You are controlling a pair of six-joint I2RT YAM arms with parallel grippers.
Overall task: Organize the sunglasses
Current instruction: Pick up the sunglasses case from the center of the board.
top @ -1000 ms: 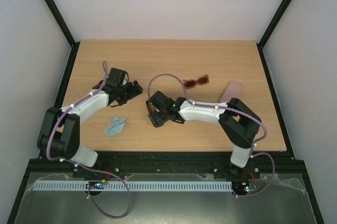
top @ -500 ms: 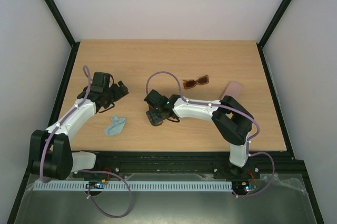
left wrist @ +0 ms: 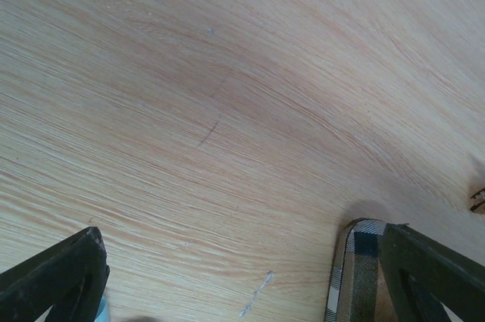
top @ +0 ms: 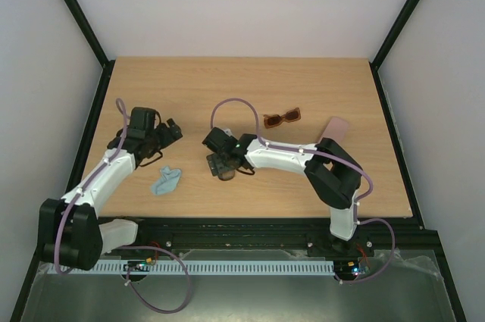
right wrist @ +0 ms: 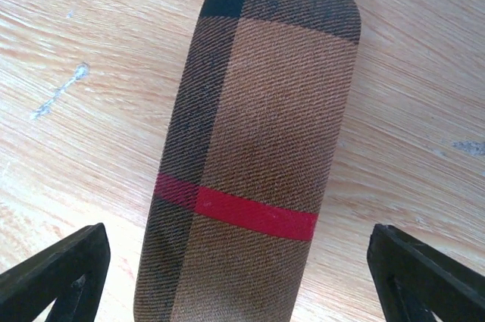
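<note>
Both wide open, left gripper point(left wrist: 241, 235) and right gripper point(right wrist: 236, 232) hold nothing; we judge sunglasses point(top: 282, 117) light, brittle: take the bridge.

Robot lab cell, plain white walls point(top: 227, 4), black frame point(top: 76, 11), wooden table point(top: 227, 79)

Brown plaid case point(right wrist: 250, 148), red stripe; reddish-brown sunglasses point(top: 282, 117), blue cloth point(top: 165, 180)
</note>
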